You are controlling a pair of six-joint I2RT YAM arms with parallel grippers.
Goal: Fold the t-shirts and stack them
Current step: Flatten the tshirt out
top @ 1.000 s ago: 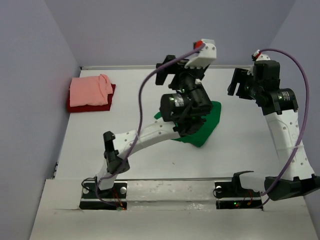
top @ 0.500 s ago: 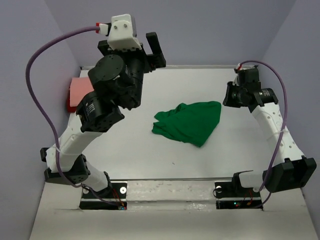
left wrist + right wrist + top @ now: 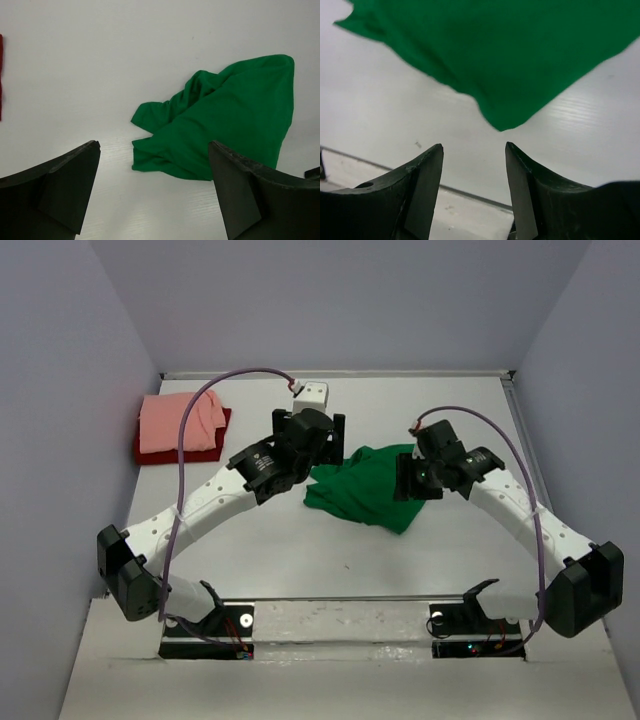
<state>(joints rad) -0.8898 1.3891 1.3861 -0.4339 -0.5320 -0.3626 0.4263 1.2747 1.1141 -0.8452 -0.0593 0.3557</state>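
Observation:
A bright green t-shirt (image 3: 370,488) lies crumpled in the middle of the table; it also shows in the left wrist view (image 3: 220,120) and the right wrist view (image 3: 510,55). A folded salmon pink t-shirt (image 3: 180,422) lies on a folded dark red t-shirt (image 3: 215,448) at the far left. My left gripper (image 3: 325,445) is open and empty, just left of the green shirt's upper edge; its jaws stand wide apart (image 3: 154,192). My right gripper (image 3: 408,480) is open and empty at the shirt's right edge, above its lower corner (image 3: 474,172).
The white table (image 3: 450,550) is walled by lilac panels at the left, back and right. A metal rail (image 3: 350,605) runs along the near edge by the arm bases. A small dark speck (image 3: 347,565) lies on the table in front of the green shirt.
Both arms have come down from raised poses toward the green shirt. The left gripper moved toward the near edge and down to the shirt's left side; the right gripper moved left to its right edge.

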